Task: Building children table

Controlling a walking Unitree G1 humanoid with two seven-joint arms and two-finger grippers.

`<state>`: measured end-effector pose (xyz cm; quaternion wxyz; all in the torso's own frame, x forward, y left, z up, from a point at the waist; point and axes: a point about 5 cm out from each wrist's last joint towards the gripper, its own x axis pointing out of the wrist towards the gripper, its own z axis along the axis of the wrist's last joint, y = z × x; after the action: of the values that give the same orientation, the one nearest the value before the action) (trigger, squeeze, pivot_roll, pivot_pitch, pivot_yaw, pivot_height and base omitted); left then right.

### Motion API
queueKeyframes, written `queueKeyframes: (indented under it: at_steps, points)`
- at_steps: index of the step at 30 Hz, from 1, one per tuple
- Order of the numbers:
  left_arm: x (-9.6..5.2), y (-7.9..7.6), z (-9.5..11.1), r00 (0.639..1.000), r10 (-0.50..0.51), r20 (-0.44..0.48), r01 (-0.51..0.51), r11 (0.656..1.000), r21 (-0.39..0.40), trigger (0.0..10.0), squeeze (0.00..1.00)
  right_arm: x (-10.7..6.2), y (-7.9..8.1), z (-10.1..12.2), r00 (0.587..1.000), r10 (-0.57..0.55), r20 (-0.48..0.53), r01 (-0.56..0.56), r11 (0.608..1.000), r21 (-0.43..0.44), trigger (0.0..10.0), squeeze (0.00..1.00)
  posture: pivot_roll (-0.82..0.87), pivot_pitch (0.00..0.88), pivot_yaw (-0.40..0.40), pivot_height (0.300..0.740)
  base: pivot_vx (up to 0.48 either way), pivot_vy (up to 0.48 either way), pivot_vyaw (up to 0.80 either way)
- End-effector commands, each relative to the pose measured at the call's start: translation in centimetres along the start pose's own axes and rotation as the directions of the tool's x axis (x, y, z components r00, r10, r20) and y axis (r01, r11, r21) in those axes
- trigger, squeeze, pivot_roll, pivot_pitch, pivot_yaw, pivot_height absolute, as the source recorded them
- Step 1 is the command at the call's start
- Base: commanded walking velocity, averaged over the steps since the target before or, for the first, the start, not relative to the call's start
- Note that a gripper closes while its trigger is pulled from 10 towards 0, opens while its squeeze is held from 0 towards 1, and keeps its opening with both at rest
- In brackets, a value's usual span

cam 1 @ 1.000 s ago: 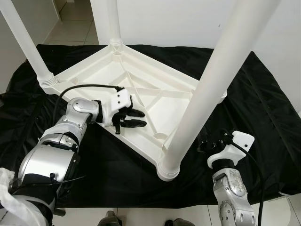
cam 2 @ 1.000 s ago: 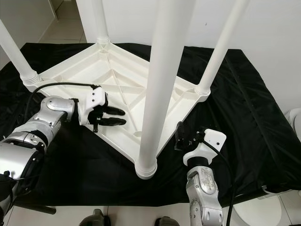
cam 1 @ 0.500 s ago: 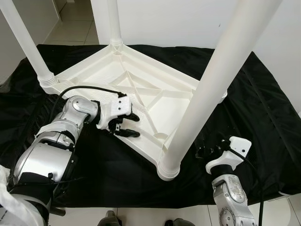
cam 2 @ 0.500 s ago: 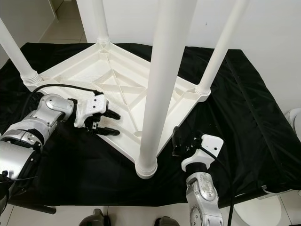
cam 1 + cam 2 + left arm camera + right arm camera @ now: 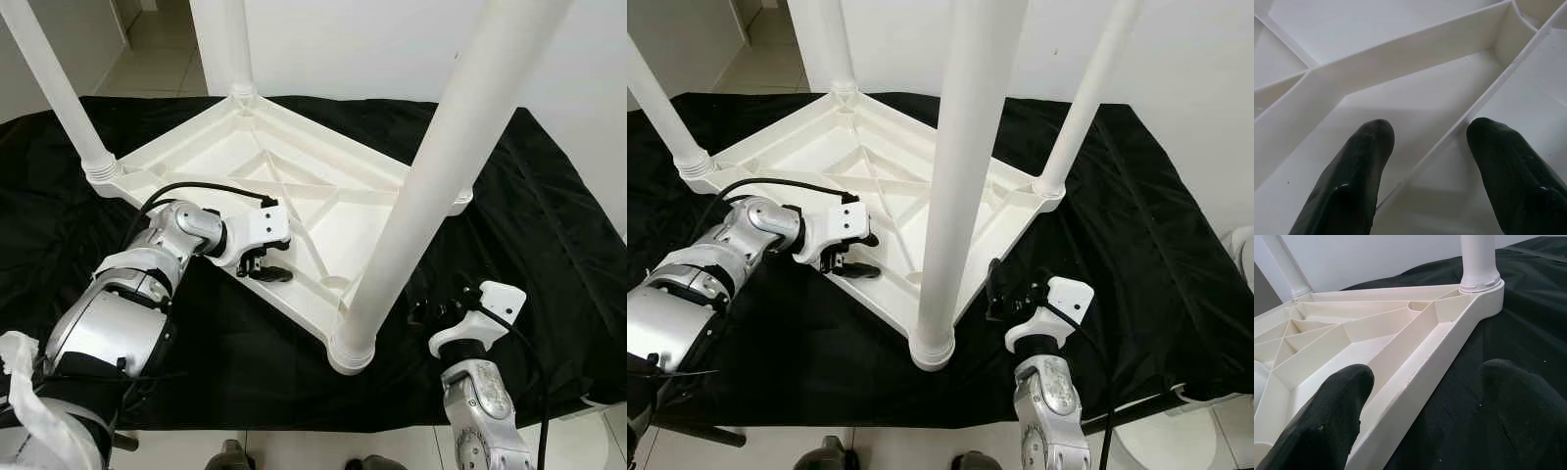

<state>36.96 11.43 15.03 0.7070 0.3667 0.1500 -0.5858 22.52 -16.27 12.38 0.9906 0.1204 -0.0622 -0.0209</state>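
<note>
A white children's table (image 5: 196,157) lies upside down on a black cloth (image 5: 549,215), its legs pointing up. The nearest leg (image 5: 431,186) rises from the front corner. My left gripper (image 5: 266,266) points down into the ribbed underside by the near-left rim. In the left wrist view it is open (image 5: 1427,134), with a thin rib (image 5: 1498,81) running between its fingers. My right gripper (image 5: 436,311) hovers open over the cloth just right of the front corner. In the right wrist view it (image 5: 1425,377) faces along the table's rim (image 5: 1449,347).
The other legs stand at the left (image 5: 59,93), back (image 5: 233,49) and right (image 5: 1083,98) corners. A white wall (image 5: 343,49) is close behind. Tiled floor (image 5: 157,59) shows at the back left. A white object (image 5: 1239,250) sits at the right edge.
My left gripper has swung from pointing across the underside to pointing down at the near-left rim, dropping a little lower. The right gripper has shifted only slightly.
</note>
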Motion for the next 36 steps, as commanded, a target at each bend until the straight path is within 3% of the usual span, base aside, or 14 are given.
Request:
queueKeyframes:
  at_steps: [1,9,10,11,12,13,26,36]
  points:
    - [0.4,0.4,0.0,0.996,0.073,-0.042,-0.074,0.997,-0.008,10.0,0.00,0.1,0.0,0.0,1.000,-0.009,0.001,0.009,1.000,-0.007,10.0,0.00,-0.02,0.029,0.029,0.740,0.000,0.000,0.00]
    - [0.6,0.0,-0.4,0.994,0.034,-0.106,-0.033,0.999,0.004,9.8,0.00,0.1,0.0,0.0,1.000,-0.016,0.002,0.016,1.000,-0.011,10.0,0.00,-0.02,0.032,0.034,0.740,0.000,0.000,0.00]
    - [0.7,-0.1,-0.7,0.992,0.016,-0.126,-0.016,1.000,-0.001,7.6,0.00,0.1,-0.1,0.0,1.000,-0.018,0.001,0.018,1.000,-0.012,10.0,0.00,-0.02,0.035,0.038,0.740,0.000,0.000,0.00]
    - [0.7,-0.1,-0.7,0.992,0.016,-0.126,-0.016,1.000,-0.001,7.6,0.00,0.1,-0.1,0.0,1.000,-0.018,0.001,0.018,1.000,-0.012,10.0,0.00,-0.02,0.035,0.038,0.740,0.000,0.000,0.00]
    - [0.7,-0.3,-0.9,0.990,-0.014,-0.137,0.014,1.000,-0.004,3.4,0.00,0.1,-0.2,0.0,1.000,-0.021,0.002,0.021,1.000,-0.014,10.0,0.00,-0.02,0.036,0.040,0.740,0.000,0.000,0.00]
    - [0.7,-0.5,-0.9,0.990,-0.036,-0.139,0.035,0.999,-0.007,0.0,0.00,0.1,-0.2,0.0,1.000,-0.023,0.002,0.023,1.000,-0.015,10.0,0.00,-0.02,0.037,0.041,0.740,0.000,0.000,0.00]
    - [0.9,-0.9,-0.8,0.988,-0.095,-0.121,0.094,0.995,-0.020,0.0,0.00,0.1,-0.4,0.0,0.999,-0.038,0.005,0.038,0.999,-0.018,10.0,0.00,-0.03,0.031,0.048,0.740,0.000,0.000,0.00]
    - [1.4,-0.4,0.3,0.999,-0.022,-0.040,0.021,0.999,-0.029,0.0,0.00,0.1,-0.7,0.2,0.999,-0.051,0.014,0.052,0.998,-0.027,10.0,0.00,-0.03,0.023,0.045,0.740,0.000,0.000,0.00]
